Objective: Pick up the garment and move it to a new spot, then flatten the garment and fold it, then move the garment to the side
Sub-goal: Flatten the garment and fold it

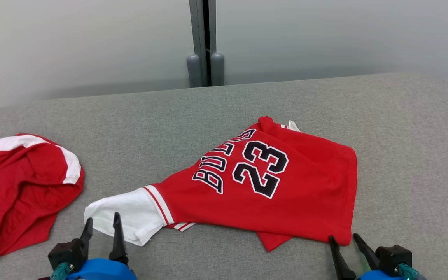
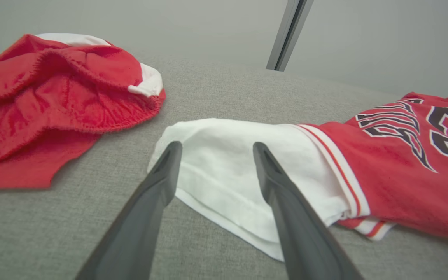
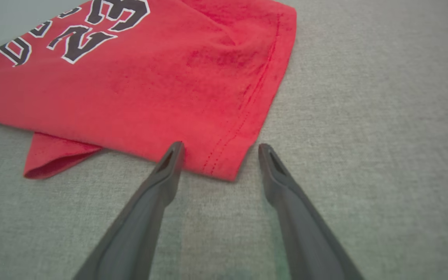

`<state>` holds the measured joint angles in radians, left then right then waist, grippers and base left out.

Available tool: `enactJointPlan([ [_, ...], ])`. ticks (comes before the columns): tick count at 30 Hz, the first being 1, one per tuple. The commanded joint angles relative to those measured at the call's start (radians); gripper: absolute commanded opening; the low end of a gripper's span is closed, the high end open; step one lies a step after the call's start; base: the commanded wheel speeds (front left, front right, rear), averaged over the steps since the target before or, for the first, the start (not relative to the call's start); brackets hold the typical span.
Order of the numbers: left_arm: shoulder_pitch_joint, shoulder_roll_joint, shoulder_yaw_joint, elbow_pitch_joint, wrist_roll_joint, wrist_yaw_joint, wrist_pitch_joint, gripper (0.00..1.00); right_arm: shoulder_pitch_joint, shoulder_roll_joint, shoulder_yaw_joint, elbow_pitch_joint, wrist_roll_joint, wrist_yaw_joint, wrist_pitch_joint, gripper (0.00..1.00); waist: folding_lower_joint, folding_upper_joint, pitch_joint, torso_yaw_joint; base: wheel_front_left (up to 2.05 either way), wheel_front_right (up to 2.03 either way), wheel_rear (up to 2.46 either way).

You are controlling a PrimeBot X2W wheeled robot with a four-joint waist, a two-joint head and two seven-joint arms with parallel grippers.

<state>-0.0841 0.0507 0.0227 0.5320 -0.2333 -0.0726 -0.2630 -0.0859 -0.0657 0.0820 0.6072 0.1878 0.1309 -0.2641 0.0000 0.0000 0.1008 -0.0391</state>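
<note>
The garment [image 1: 270, 182] is a red jersey printed "BULLS 23" with a white sleeve, lying folded and slightly askew on the grey surface in the head view. My left gripper [image 1: 102, 221] is open at the lower left, its fingertips over the near edge of the white sleeve [image 2: 224, 171]. In the left wrist view the left gripper [image 2: 216, 149] straddles that sleeve with nothing pinched. My right gripper [image 1: 342, 238] is open at the lower right. In the right wrist view the right gripper [image 3: 220, 149] frames the jersey's near hem corner [image 3: 224, 167].
A second red garment with white trim [image 1: 18, 190] lies crumpled at the left edge of the grey padded surface [image 1: 410, 163]. A pale wall with a grey vertical post [image 1: 204, 42] stands behind the surface. Bare fabric spreads to the right and behind the jersey.
</note>
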Motion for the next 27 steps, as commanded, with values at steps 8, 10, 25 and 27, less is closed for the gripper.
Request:
enactJointPlan([
  [8, -0.013, 0.0, -0.05, -0.023, -0.006, 0.011, -0.003, 1.0, -0.035, 0.001, 0.014, 0.045, 0.028, 0.0, 0.0, 0.78, 0.0, 0.0, 0.017, 0.015, 0.0, 0.0, 0.0],
  [10, -0.014, 0.0, -0.053, -0.03, -0.004, 0.011, -0.003, 1.0, -0.047, 0.003, 0.022, 0.052, 0.04, 0.0, 0.0, 0.03, 0.0, 0.0, 0.02, 0.019, 0.0, 0.0, 0.0],
  [25, 0.015, 0.0, -0.092, -0.041, -0.03, 0.011, -0.003, 1.0, -0.165, -0.083, 0.123, -0.336, 0.131, 0.0, -0.001, 0.0, 0.0, 0.0, -0.014, 0.01, 0.0, 0.0, 0.0],
  [27, 0.002, 0.001, -0.11, -0.041, -0.031, 0.012, -0.003, 1.0, -0.216, -0.102, 0.122, -0.31, 0.129, 0.0, 0.0, 0.0, 0.0, 0.0, -0.001, 0.025, 0.0, 0.0, 0.0],
])
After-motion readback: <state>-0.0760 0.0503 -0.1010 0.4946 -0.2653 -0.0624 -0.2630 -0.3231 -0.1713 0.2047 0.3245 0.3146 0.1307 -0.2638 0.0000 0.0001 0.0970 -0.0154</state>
